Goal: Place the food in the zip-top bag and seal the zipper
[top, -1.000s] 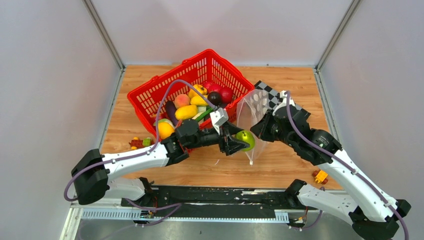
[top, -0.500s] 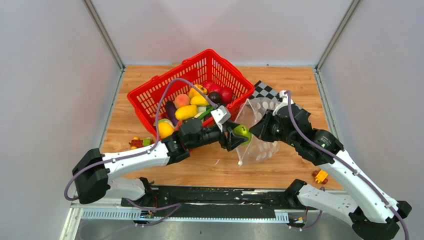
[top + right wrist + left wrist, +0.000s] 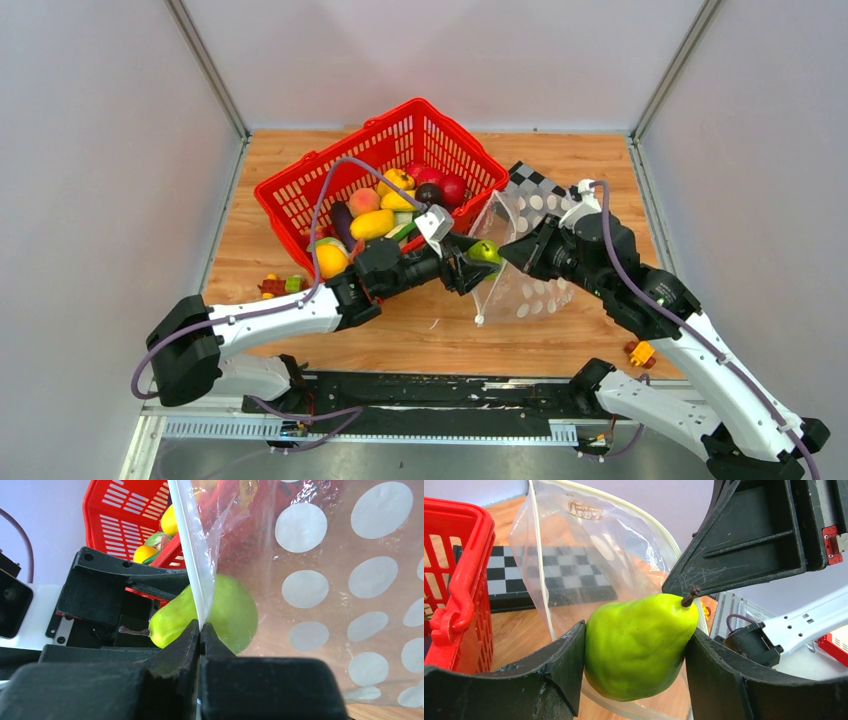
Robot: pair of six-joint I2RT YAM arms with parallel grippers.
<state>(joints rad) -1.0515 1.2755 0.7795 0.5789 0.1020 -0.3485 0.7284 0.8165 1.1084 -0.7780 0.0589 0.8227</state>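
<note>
My left gripper (image 3: 478,262) (image 3: 636,636) is shut on a green pear (image 3: 486,253) (image 3: 639,645) (image 3: 235,612), one piece of the food, gripping it by the sides. The pear sits at the open mouth of the zip-top bag (image 3: 535,270) (image 3: 574,555) (image 3: 350,580), a clear bag with white dots. Its rounded end shows through the film in the right wrist view. My right gripper (image 3: 516,256) (image 3: 200,630) is shut on the bag's mouth edge, on the zipper (image 3: 192,555) (image 3: 536,565), and holds the bag up off the table.
A red basket (image 3: 300,200) (image 3: 459,595) at the back left holds more food (image 3: 375,222). The checkerboard (image 3: 535,183) (image 3: 574,577) lies behind the bag. Small toy blocks lie at the left (image 3: 280,286) and near the right arm (image 3: 641,352).
The left gripper has carried the pear away from the arm bases and into the bag's mouth. The right gripper has moved up a little with the bag edge, and the bag has spread out wider.
</note>
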